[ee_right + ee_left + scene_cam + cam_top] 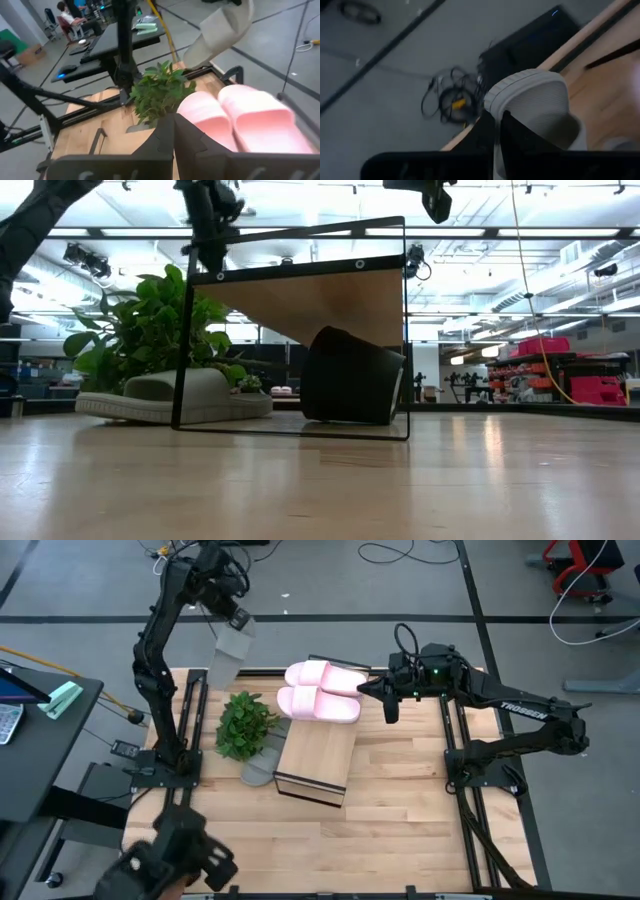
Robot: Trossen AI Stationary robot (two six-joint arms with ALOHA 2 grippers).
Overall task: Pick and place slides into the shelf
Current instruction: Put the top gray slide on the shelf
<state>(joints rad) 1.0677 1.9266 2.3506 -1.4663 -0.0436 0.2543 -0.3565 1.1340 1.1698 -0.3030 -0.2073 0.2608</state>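
My left gripper (238, 620) is raised beyond the table's far-left corner, shut on a grey slide (226, 658) that also shows in the air in the right wrist view (220, 30). Two pale pink slides (320, 692) lie side by side on the far end of the shelf's top (318, 752). The second grey slide (260, 764) rests sole-down on the table between the plant and the shelf; the low view (170, 395) shows it too. My right gripper (390, 708) hovers just right of the pink slides (240, 125), shut and holding nothing. My left gripper (499, 120) pinches the grey slide at the rim of one end of its sole (492, 97). One finger (522, 140) lies on the footbed side and the other on the outer side. The slide is lifted clear and hangs below the gripper.
A leafy green plant (244, 724) stands left of the shelf, close to the lying grey slide. A dark pot-like object (350, 375) lies under the shelf's top. Black arm frames run along the table's left and right sides. Bare wood lies on the near half (380, 840).
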